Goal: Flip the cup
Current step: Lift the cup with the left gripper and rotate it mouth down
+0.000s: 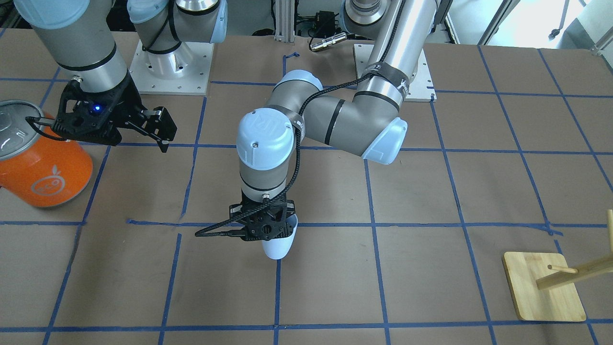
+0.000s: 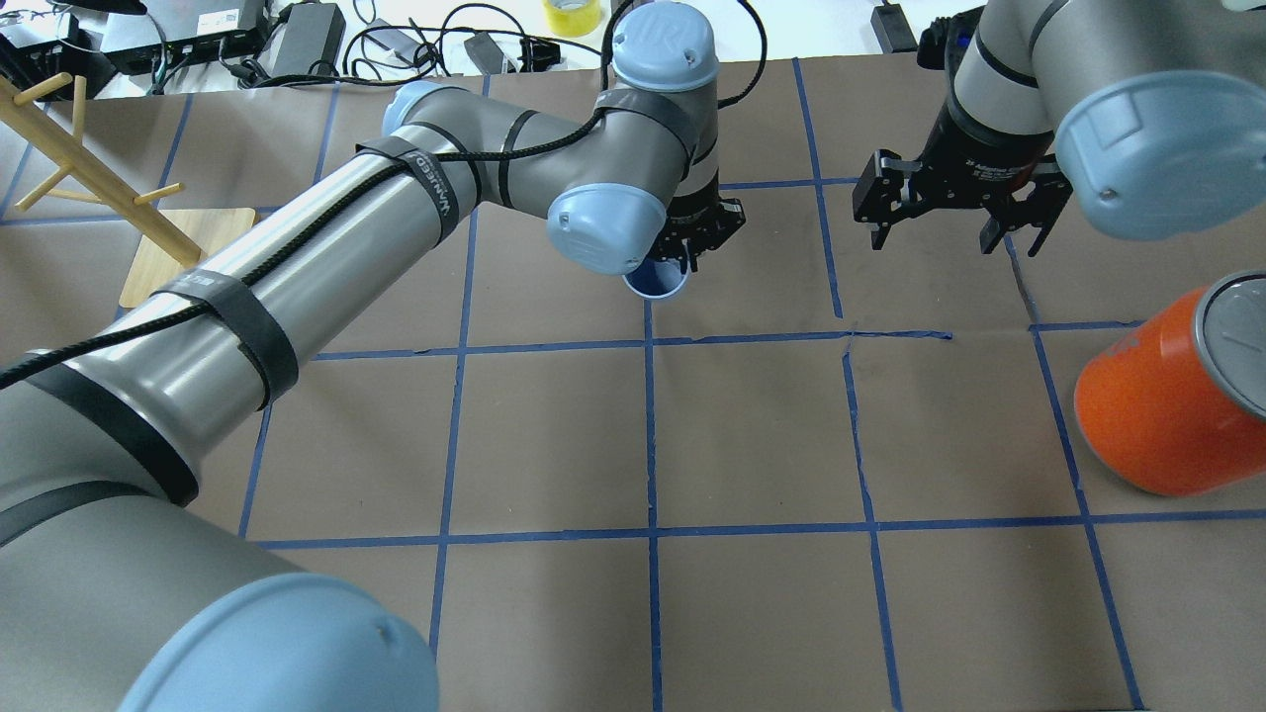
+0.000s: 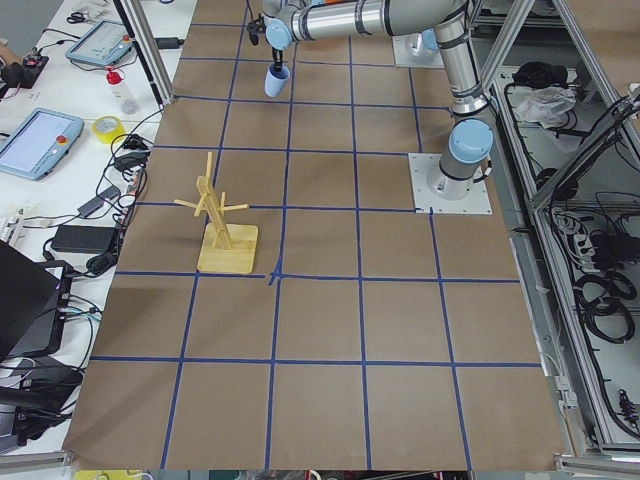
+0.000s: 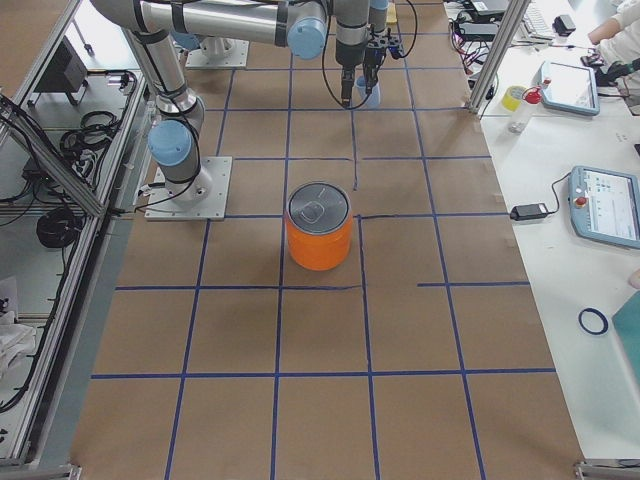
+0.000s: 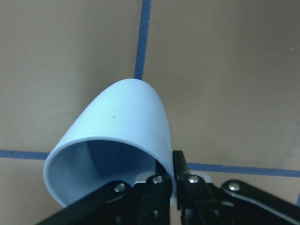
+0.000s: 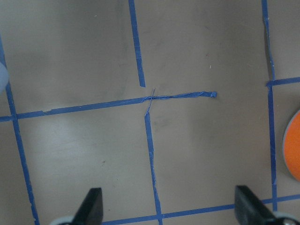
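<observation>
The small pale blue cup (image 1: 279,244) is mouth-up under my left gripper (image 1: 269,229), near the middle of the table. The overhead view shows its open mouth (image 2: 655,281) below the left gripper (image 2: 695,240). In the left wrist view the left gripper (image 5: 174,174) is shut on the cup's rim wall (image 5: 117,136), one finger inside and one outside, with the closed end pointing down at the paper. I cannot tell whether the base touches the table. My right gripper (image 1: 162,128) is open and empty, hovering apart from the cup (image 2: 949,232); its fingers (image 6: 93,206) are spread wide over bare paper.
A large orange can (image 1: 43,167) with a silver lid stands by the right gripper, on the table's right side (image 2: 1167,405). A wooden peg rack (image 1: 546,287) stands on the robot's far left (image 2: 89,168). Blue tape lines grid the brown paper.
</observation>
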{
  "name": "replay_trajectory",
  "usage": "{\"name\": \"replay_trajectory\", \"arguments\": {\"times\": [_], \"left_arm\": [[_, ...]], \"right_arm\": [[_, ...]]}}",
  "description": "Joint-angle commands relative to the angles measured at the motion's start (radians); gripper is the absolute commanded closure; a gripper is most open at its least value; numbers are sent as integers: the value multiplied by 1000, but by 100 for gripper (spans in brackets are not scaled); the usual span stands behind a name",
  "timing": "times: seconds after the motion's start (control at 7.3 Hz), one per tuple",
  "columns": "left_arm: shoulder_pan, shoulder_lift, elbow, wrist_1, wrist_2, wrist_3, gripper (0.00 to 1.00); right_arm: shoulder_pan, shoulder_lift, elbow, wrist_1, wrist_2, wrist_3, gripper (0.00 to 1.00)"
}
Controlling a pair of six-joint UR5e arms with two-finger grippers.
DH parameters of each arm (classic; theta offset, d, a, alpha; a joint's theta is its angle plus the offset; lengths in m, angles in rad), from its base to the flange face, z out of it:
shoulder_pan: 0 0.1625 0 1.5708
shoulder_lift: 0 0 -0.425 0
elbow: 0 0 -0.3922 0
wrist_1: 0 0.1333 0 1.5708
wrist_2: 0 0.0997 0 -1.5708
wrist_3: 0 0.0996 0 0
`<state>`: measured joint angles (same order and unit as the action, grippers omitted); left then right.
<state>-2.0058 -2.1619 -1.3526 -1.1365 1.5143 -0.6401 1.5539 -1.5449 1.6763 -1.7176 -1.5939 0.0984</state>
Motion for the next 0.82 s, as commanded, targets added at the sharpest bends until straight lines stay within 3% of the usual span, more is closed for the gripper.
{"name": "replay_trajectory", "arguments": {"times": [0.0, 0.68], "left_arm": [[-24, -15, 24, -67, -31, -107, 100], [-25, -7, 33, -89, -13, -136, 100]], "right_arm": [[-2, 3, -3, 3, 8, -2, 0], [-15, 3, -4, -8, -12, -91, 0]]}}
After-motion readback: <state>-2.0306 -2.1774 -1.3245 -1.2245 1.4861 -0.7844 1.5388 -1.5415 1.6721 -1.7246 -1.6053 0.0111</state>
